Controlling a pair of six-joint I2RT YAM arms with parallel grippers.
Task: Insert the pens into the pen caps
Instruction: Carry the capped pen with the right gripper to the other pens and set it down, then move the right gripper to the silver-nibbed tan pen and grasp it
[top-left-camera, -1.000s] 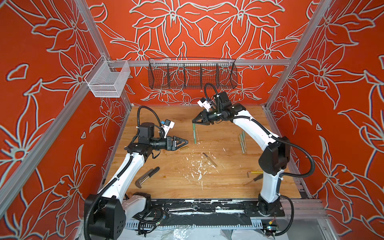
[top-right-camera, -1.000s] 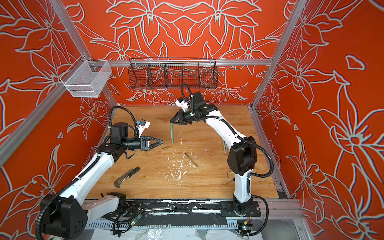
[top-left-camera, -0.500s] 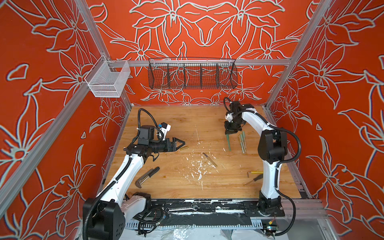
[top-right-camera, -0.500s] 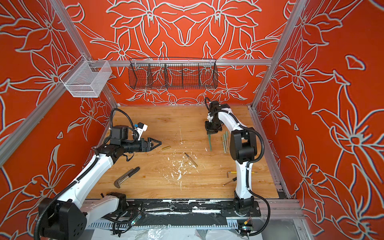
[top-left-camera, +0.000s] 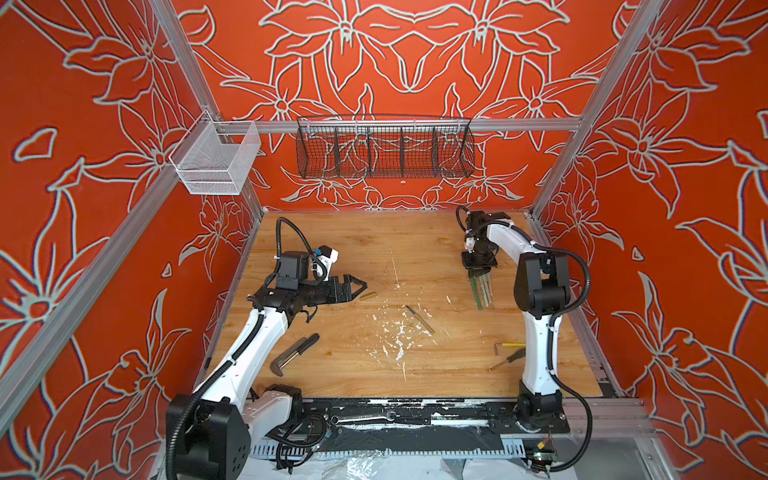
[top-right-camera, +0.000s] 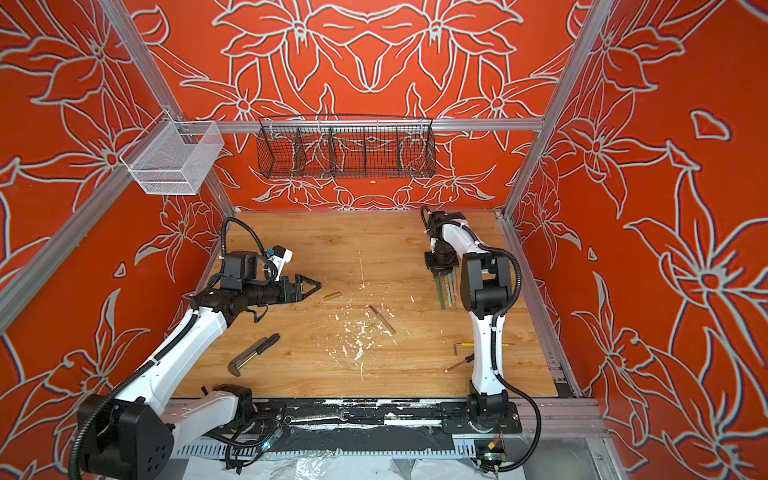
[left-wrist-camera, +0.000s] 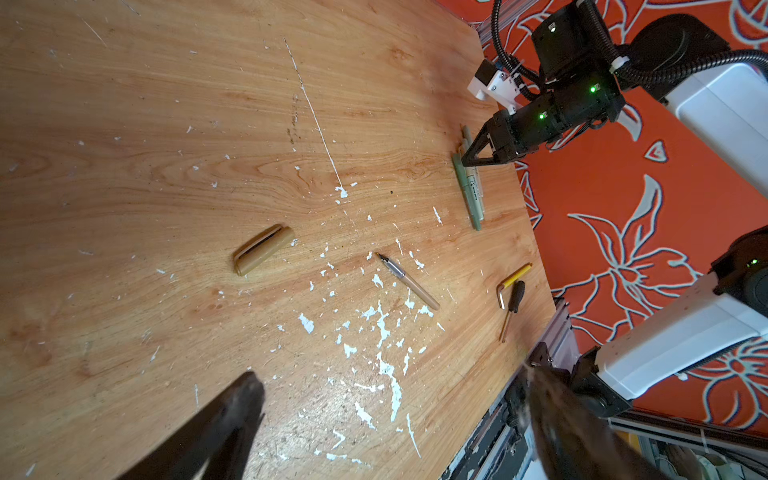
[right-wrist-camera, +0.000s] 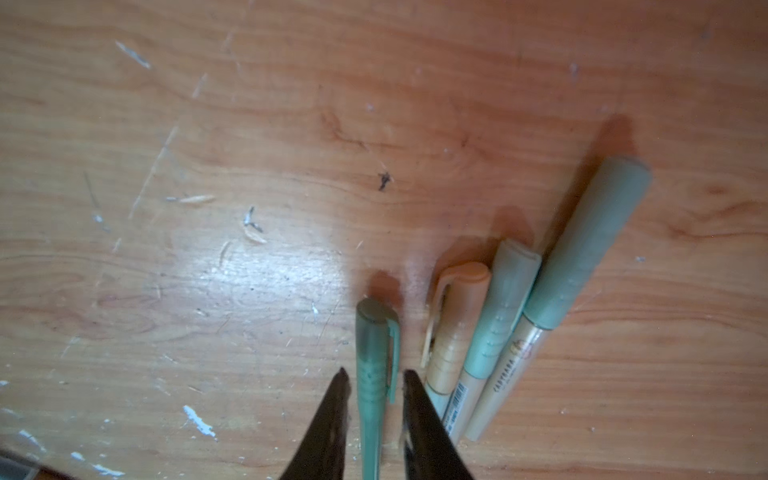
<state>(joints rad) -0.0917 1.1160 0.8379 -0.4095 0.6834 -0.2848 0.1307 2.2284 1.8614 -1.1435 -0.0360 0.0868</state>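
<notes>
Four capped pens lie at my right tool, slack around one; left tool gapes empty; tan pen and cap unjoined.

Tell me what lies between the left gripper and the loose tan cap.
Nothing solid: in the left wrist view only bare wood with a few white flecks separates the open left gripper from the tan cap.

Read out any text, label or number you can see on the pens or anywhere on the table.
"CAPYBARA": printed along the tan barrel of the grey-green-capped pen, in the right wrist view.
Barcode on the barrel of the neighbouring pen: its digits are too small to read.
Print on the group of pens in the left wrist view: too small to read.
Nothing else is legible.
</notes>
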